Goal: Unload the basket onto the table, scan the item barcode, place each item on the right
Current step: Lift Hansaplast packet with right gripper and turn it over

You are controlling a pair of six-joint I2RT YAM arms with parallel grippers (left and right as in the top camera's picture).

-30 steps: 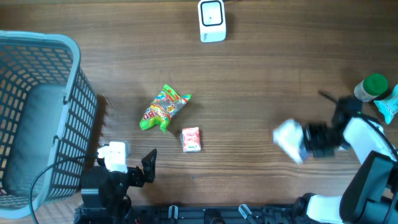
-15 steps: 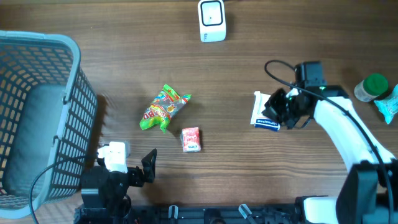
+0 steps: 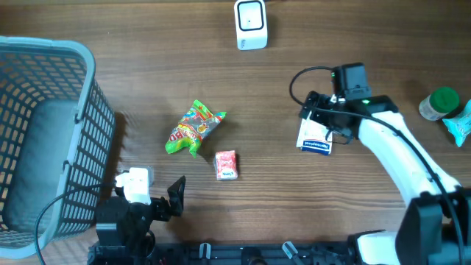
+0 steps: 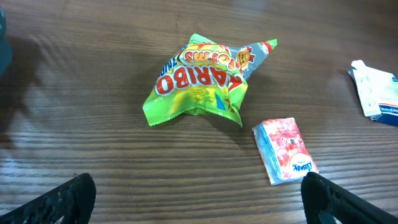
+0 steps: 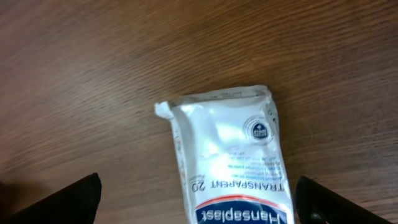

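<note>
A white Hansaplast packet (image 3: 315,138) lies flat on the wooden table, right of centre. My right gripper (image 3: 321,120) hovers just over its far end, open, its fingers either side of the packet (image 5: 230,149) and not touching it. The white scanner (image 3: 251,23) stands at the table's back edge. At the front left my left gripper (image 3: 157,195) stands open and empty. In the left wrist view the left gripper (image 4: 199,200) faces a green Haribo bag (image 4: 202,78) and a small red tissue pack (image 4: 285,149).
A grey plastic basket (image 3: 82,140) fills the left side. The Haribo bag (image 3: 193,126) and red pack (image 3: 226,165) lie mid-table. A green-capped bottle (image 3: 441,101) and a light blue packet (image 3: 461,125) sit at the right edge.
The right arm carried the white packet from the right side toward the middle, set it on the table and opened its jaws. The left arm has not moved.
</note>
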